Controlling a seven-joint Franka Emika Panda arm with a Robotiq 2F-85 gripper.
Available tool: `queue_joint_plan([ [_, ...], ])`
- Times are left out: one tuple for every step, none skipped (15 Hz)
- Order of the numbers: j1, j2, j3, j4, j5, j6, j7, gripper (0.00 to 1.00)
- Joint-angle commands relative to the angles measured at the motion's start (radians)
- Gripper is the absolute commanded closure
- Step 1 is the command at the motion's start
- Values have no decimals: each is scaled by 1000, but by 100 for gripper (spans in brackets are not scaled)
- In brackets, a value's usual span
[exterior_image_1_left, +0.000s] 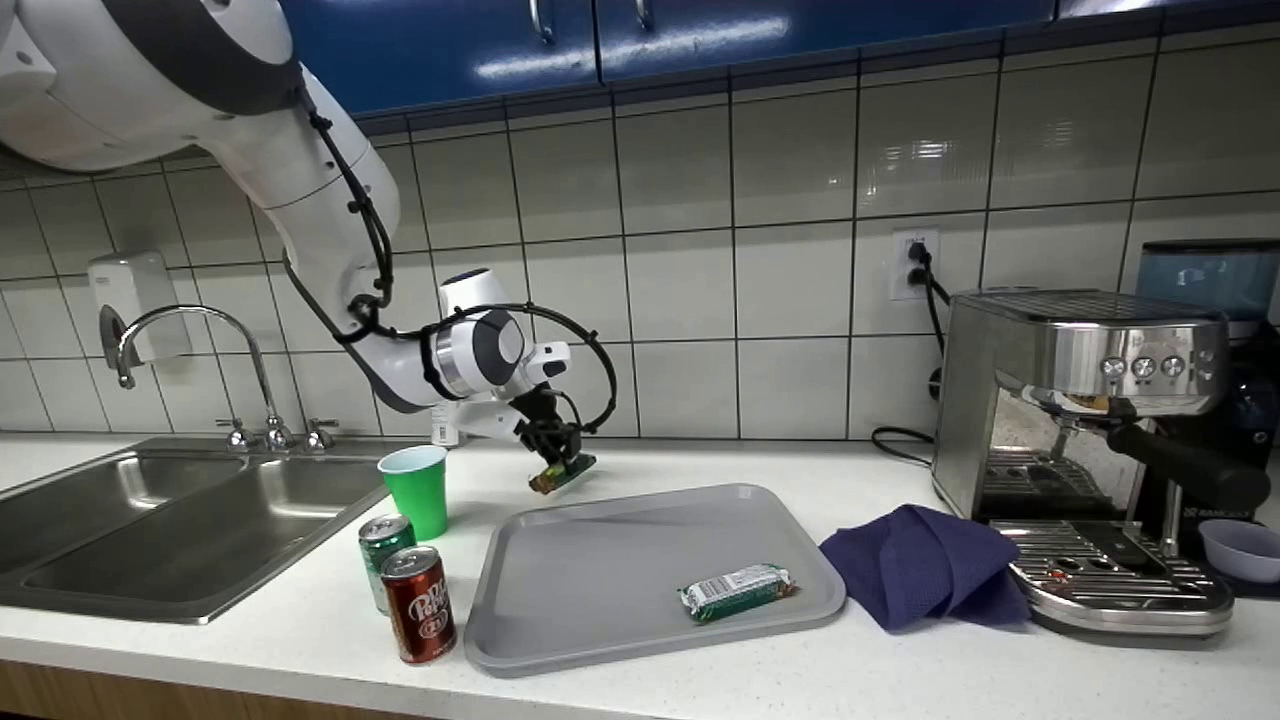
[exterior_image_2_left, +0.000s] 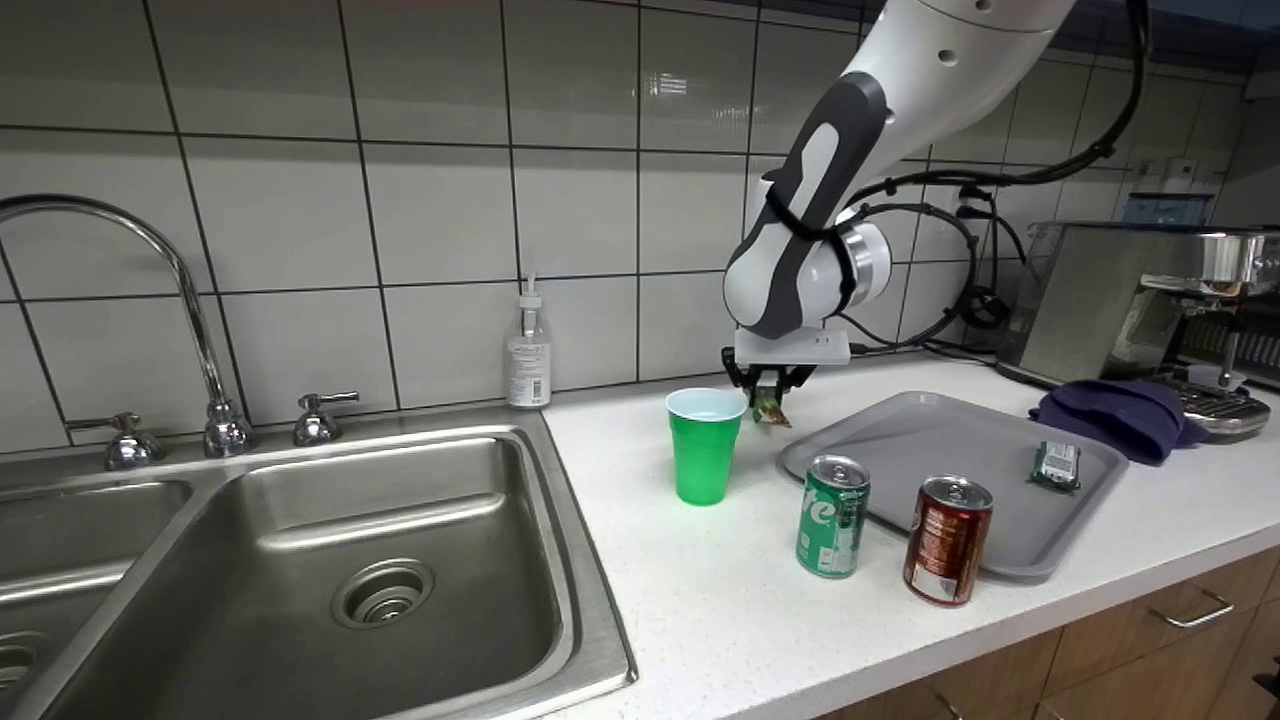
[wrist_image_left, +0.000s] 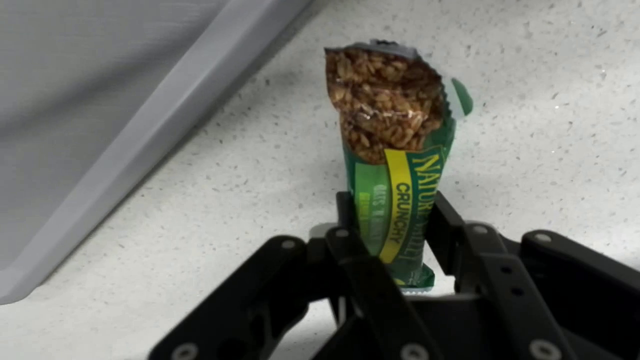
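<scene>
My gripper is shut on a green granola bar wrapper with a clear end showing brown oats. The held bar sticks out past the fingertips, over the white counter and beside the grey tray's rim. In both exterior views, the gripper and held bar are near the tray's back left part. A second green wrapped bar lies on the tray. The gap between the held bar and the counter is hard to judge.
A green cup, a green can and a red can stand left of or before the tray. A purple cloth and coffee machine are right. A sink and soap bottle are left.
</scene>
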Motion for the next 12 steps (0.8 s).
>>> queue_joint_plan([
  [17, -92, -19, -107, -2, 20, 11, 87],
  [18, -107, -23, -126, -3, 24, 13, 87],
  [18, -122, -27, -146, -4, 30, 13, 87],
  [19, -137, -34, -167, -6, 37, 14, 87],
  [20, -151, -41, -187, -7, 43, 15, 87],
  [21, -164, -48, -208, -9, 51, 15, 87],
  [23, -177, -58, -228, -12, 56, 16, 87],
  [24, -189, -66, -247, -14, 63, 16, 87],
  [25, -199, -76, -265, -15, 69, 17, 87],
  [27, -208, -87, -283, -17, 76, 17, 87],
  [31, -218, -98, -299, -18, 82, 19, 87],
  [33, -225, -110, -316, -20, 90, 19, 87],
])
